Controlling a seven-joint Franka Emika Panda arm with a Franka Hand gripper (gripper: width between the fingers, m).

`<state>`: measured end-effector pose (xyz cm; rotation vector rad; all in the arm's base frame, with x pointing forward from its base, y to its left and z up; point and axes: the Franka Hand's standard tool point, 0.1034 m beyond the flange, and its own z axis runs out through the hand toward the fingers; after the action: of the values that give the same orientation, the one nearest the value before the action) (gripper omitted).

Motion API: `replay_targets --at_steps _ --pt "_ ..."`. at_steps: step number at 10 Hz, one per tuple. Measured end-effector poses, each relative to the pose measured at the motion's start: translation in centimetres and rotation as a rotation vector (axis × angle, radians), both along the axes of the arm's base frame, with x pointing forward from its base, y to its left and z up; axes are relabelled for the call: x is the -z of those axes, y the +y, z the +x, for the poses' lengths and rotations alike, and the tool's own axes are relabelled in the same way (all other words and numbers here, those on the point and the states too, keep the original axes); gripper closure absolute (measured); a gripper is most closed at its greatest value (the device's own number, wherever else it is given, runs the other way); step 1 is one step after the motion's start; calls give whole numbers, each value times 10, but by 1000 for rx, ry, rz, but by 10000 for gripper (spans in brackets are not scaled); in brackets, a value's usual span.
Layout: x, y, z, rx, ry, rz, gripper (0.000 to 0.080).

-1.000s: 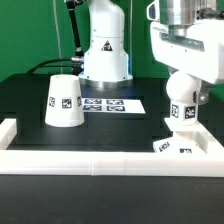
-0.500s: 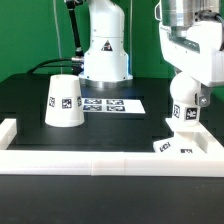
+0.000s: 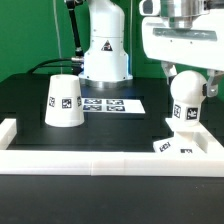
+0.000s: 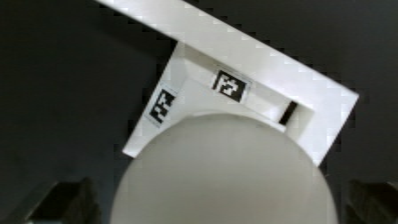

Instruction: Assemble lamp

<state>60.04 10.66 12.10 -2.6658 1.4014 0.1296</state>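
Bulb (image 3: 186, 97) seated upright on base (image 3: 176, 144), near front wall on exterior view's right: that step looks done. Shade (image 3: 64, 101) still loose on bench (image 3: 110, 125), well apart on exterior view's left, not yet fitted. Gripper (image 3: 186, 68) directly above bulb, pointing down; jaws apparently apart, clear of bulb, nothing gripped. Marker board (image 3: 113, 103) farther back.

No readable text; only square coded tags on shade (image 3: 65, 103), bulb (image 3: 186, 98), base (image 3: 184, 146), marker board (image 3: 112, 104).
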Motion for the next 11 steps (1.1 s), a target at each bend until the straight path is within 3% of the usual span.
replay_targets --at_steps 4,6,11 --pt "1 0 -1 -289 -44 5 101" --pt "1 -3 1 -628 -95 -8 101" --pt "1 -6 2 -1068 -157 -12 101"
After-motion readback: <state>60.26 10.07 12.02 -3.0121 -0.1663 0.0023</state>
